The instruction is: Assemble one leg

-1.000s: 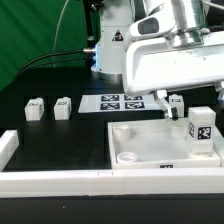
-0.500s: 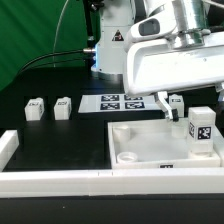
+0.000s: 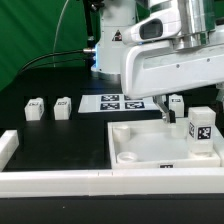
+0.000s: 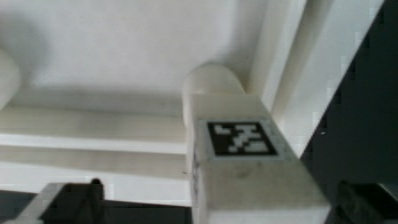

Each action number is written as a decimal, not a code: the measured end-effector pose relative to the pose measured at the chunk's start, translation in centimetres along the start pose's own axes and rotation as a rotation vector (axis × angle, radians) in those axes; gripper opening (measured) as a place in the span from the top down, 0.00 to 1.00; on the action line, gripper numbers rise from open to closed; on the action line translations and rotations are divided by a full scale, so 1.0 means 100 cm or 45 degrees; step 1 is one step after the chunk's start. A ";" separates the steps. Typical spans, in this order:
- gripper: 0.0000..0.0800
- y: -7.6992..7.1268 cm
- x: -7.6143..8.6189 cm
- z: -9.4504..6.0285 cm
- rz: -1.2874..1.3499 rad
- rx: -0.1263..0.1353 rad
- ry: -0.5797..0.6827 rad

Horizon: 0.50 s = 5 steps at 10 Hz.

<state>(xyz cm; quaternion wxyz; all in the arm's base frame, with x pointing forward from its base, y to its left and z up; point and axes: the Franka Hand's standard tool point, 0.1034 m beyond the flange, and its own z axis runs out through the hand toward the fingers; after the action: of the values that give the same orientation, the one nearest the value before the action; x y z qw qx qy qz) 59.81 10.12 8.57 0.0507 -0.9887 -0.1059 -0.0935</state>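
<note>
White leg [image 3: 201, 128] stands unmoved at panel [image 3: 140, 140] 3 o'clock edge; gripper [image 4: 222, 203] has dipped slightly, jaws wide, empty, straddling it: grasp pending

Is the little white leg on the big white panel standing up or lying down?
Standing up. In the exterior view the leg rises upright from the panel's right corner, its tag facing the camera.

White leg [image 3: 202, 128] with black-and-white square tag, white panel [image 3: 150, 140], black table [image 3: 60, 135], white marker board [image 3: 122, 102] bearing black-and-white tags, three further white legs [image 3: 35, 108] with dark tags, green backdrop [image 3: 30, 35], white arm [image 3: 170, 62], white front barrier [image 3: 60, 182].
</note>
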 end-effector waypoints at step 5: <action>0.19 -0.007 -0.004 -0.002 0.028 0.061 -0.290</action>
<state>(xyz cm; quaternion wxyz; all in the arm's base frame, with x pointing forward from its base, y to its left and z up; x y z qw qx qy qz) 59.23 10.73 8.76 0.0628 -0.9925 -0.1025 0.0224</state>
